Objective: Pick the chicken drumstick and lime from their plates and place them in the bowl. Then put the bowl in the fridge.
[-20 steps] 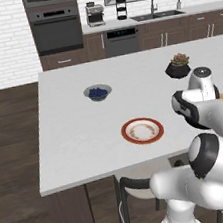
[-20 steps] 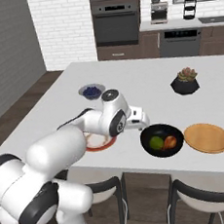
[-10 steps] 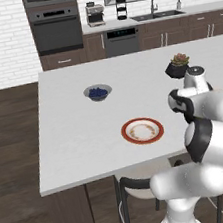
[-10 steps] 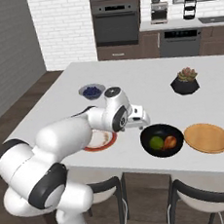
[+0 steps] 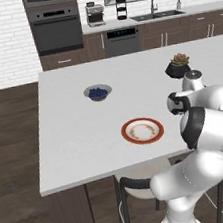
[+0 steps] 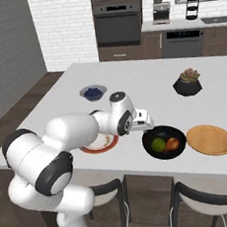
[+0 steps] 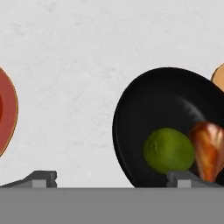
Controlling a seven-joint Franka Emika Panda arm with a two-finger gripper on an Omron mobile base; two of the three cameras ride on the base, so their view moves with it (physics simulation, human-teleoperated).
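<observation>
The gripper (image 7: 111,178) looks straight down at the counter (image 7: 87,52) with its two dark fingertips (image 7: 41,178) spread wide and holding nothing; one tip sits over bare white surface, the other over the near edge of the black bowl (image 7: 170,100); in the hand view the bowl lies just off to the side of the gripper's centre, and inside it the lime (image 7: 169,150) rests touching the chicken drumstick (image 7: 207,148), the lime being the nearer of the two to the gripper; on the opposite side of the gripper the red-rimmed plate (image 7: 8,111) shows as a curved sliver, and beyond the bowl a corner of the wooden plate (image 7: 218,76) peeks in; the right base view shows what the hand view cannot: the whole wooden plate (image 6: 210,139) just past the bowl (image 6: 163,141), bare, the red-rimmed plate (image 6: 99,142) half hidden under the arm, and farther from the gripper the grey bowl of blueberries (image 6: 93,93) and the potted succulent (image 6: 187,82); the left base view shows the red-rimmed plate (image 5: 142,130) in full and bare, while the arm's own bulk covers the black bowl there
</observation>
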